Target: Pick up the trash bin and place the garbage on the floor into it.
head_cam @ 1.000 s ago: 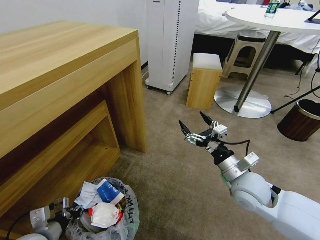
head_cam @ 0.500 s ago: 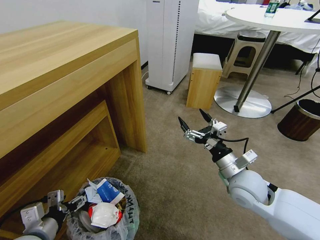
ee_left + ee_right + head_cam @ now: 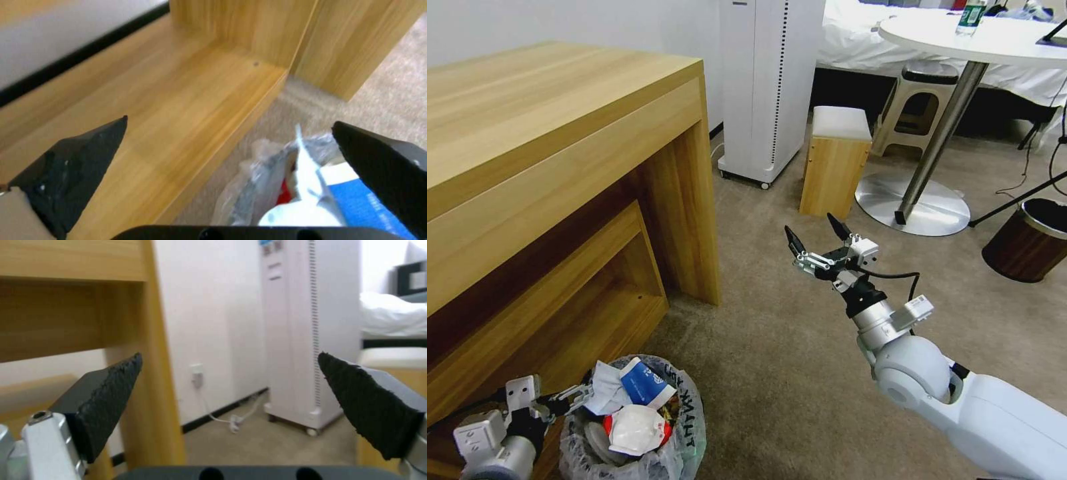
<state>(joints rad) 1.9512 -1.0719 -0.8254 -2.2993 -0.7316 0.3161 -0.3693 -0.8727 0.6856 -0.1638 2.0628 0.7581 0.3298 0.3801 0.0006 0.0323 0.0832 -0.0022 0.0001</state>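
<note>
Down by the wooden desk, the trash bin sits on the carpet full of garbage; left gripper beside its rim, fingers apart, rising after letting go; right gripper hangs spread, idle

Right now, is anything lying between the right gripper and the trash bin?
No. In the head view, only bare beige carpet separates the open right gripper from the trash bin, which is full of litter beside the desk.

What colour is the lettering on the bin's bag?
Black, on the trash bin's whitish translucent liner; clearest in the head view.
</note>
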